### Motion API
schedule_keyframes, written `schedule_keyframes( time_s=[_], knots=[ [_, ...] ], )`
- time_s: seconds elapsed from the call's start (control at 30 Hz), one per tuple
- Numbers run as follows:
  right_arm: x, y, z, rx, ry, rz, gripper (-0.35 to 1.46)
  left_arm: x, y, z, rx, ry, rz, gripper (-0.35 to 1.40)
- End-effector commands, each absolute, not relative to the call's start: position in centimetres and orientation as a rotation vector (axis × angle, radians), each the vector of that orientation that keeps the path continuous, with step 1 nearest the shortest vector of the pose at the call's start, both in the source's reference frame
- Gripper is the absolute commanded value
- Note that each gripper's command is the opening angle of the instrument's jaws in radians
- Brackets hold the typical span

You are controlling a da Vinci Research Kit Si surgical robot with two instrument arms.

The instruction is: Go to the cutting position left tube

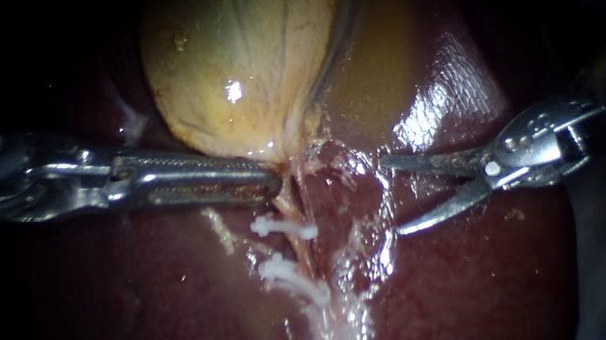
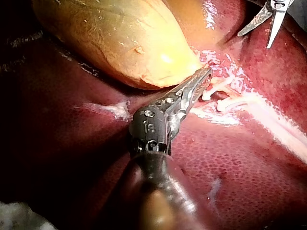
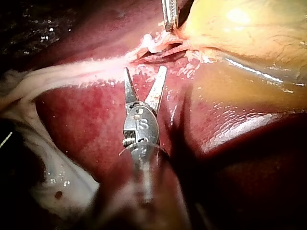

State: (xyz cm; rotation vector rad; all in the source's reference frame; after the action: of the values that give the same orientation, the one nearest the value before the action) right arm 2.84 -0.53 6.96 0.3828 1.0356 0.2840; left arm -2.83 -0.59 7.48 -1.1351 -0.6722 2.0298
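Glossy dark-red liver (image 1: 480,280), left instrument (image 1: 275,181) end effector clenched on gallbladder (image 1: 245,50), right instrument (image 1: 391,193) end effector released.

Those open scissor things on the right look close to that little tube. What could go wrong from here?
1. The right instrument has its blades open, still short of the tube. As they advance they might nick the liver or the gallbladder.
2. Two white clips sit on the tube. Cutting at a clip rather than between them might loosen it.
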Motion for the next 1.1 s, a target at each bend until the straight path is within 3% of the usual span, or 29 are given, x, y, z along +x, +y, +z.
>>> schedule_keyframes(
  time_s=[0.03, 0.57, 1.1],
  knots=[
    [2.84, -0.53, 6.96, 0.383, 1.036, 0.285, 1.43, -2.83, -0.59, 7.47, -1.136, -0.673, 2.03, -0.35],
    [2.84, -0.53, 6.96, 0.381, 1.041, 0.288, 1.43, -2.44, -0.49, 6.87, -1.127, -0.663, 2.005, -0.35],
    [3.21, -0.78, 7.12, 0.393, 1.055, 0.27, 1.43, -2.44, -0.5, 6.89, -1.127, -0.661, 2.005, -0.35]
  ],
)
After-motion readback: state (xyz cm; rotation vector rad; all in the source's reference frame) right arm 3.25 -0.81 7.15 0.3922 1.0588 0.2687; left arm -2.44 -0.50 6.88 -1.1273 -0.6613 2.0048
